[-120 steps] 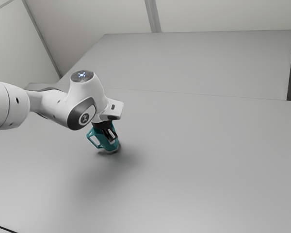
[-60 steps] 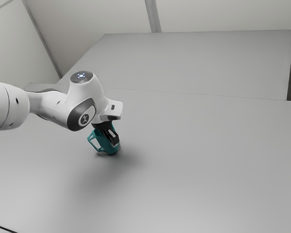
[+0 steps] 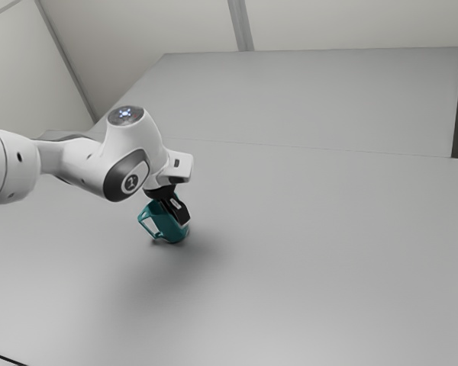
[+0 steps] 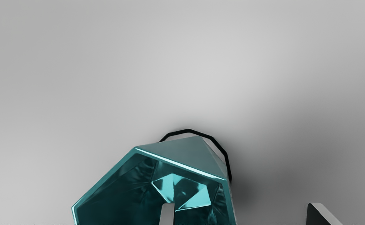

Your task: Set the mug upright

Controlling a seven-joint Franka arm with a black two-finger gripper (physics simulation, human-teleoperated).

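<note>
- The counter (image 3: pixel 328 267) is grey and plain, the largest thing in the exterior view, crossed by a thin seam toward its far part.
- Behind it rises a pale wall (image 3: pixel 351 23), with a grey upright strip (image 3: pixel 241 27) on it.
- The white arm (image 3: pixel 84 164) with dark grey caps comes in from the exterior view's left and bends down at its end, just above the mug (image 3: pixel 166 227).
- A soft shadow (image 3: pixel 164 278) lies on the counter near the mug.
- The mug is teal, faceted and at the counter's surface under the end of the arm. It leans in the exterior view, its open end up toward the arm; I cannot tell whether its base sits flat.
- The black fingers (image 3: pixel 179 211) reach down at the mug, released. In the wrist view the fingers (image 4: pixel 167 215) stand well apart: one is over the mug's opening, the other outside it, with a gap between that outer one and the mug's wall.
- The mug's angular handle (image 3: pixel 144 220) points to the exterior view's left.
- A dark curved edge (image 4: pixel 188 130) shows around the mug's lower end, beyond its rim, in the wrist view.
</note>
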